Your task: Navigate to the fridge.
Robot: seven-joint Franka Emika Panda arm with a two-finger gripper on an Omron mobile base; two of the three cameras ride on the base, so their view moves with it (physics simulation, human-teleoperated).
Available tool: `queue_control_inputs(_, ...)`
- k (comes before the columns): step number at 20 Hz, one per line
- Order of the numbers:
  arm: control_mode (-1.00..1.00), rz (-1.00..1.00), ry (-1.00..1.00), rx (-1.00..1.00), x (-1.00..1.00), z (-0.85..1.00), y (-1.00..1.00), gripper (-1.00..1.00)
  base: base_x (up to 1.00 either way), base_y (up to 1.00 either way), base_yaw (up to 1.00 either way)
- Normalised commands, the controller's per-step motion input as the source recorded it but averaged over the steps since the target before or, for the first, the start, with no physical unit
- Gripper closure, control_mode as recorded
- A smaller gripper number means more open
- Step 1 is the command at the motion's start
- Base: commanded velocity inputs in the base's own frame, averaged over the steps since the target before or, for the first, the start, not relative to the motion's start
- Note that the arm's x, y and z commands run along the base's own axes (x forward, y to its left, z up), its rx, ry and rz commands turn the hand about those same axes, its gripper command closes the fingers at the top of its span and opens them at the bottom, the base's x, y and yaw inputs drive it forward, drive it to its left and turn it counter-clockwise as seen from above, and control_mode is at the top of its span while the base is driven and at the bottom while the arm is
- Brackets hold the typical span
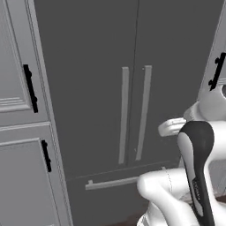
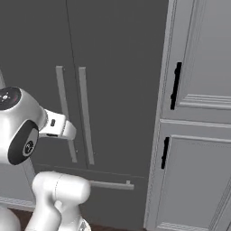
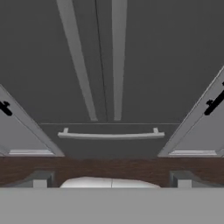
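The fridge [image 1: 88,88] stands straight ahead and close: a tall dark grey flat front with two doors. Its two long light-grey bar handles [image 1: 133,114] run down the centre, and a horizontal drawer handle [image 1: 112,182] lies below them. The right base view shows the same fridge [image 2: 117,58] on its left half, with its drawer handle [image 2: 110,184]. In the hand view the fridge [image 3: 157,65] faces me squarely, with the drawer handle [image 3: 111,134] across the middle. My gripper [image 3: 111,179] is open, its fingertips [image 3: 40,179] wide apart and holding nothing.
Light grey panelled cabinets with short black handles flank the fridge: one on its left [image 1: 17,132] and one on its right [image 2: 198,135]. A dark wooden floor [image 3: 26,168] runs along the fridge's foot. My white arm [image 1: 196,167] rises in the foreground.
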Motion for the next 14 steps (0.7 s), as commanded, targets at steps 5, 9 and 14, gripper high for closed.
queue_control_inputs(5, 1.0, 0.0, 0.0, 0.0, 0.0, 0.0, 0.0, -1.0, 1.0, 0.32, 0.04)
queue_control_inputs(9, 1.0, 0.0, 0.0, 0.0, 0.0, 0.0, 0.0, -1.0, 1.0, 0.13, 0.04)
queue_control_inputs(14, 1.0, 0.0, 0.0, 0.0, 0.0, 0.0, 0.0, -1.0, 1.0, -0.24, 0.05)
